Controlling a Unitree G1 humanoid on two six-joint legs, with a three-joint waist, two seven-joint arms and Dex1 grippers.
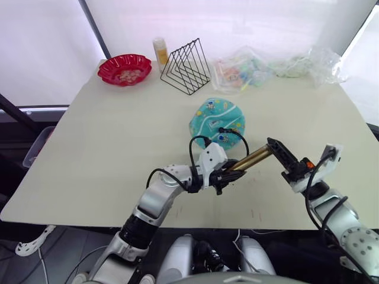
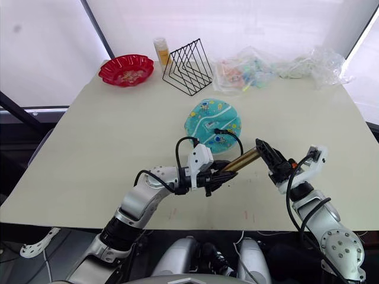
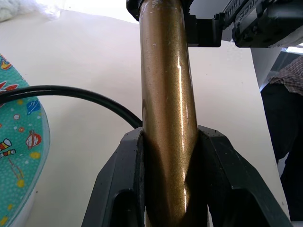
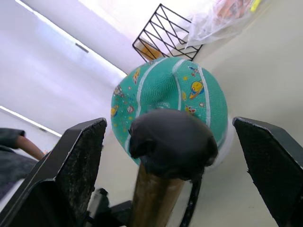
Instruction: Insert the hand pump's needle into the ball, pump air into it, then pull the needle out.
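Looking mid-task here: my left gripper [image 1: 228, 173] clamps the hand pump [image 1: 251, 158] mid-frame, right gripper [image 1: 283, 157] spread open around its handle end, ball [image 1: 217, 121] looks flat, so pumping's left, I reckon.

Bare table [image 1: 106, 160] left of the ball [image 1: 216, 121]; wire rack [image 1: 186, 66] and bags [image 1: 243, 70] crowd behind.

The needle is too small to make out; the black hose [image 1: 234, 134] curls over the ball [image 1: 217, 120] and its tip is lost against the printed pattern. The hand pump [image 3: 168, 109] runs off both edges of the left wrist view, its lower end buried between the left gripper's [image 1: 227, 175] fingers [image 3: 118, 184]. From the right wrist, the pump's black end cap [image 4: 171, 144] covers part of the ball. What lies in the red bowl [image 1: 124, 68] and the plastic bags [image 1: 243, 70] is too small to tell.
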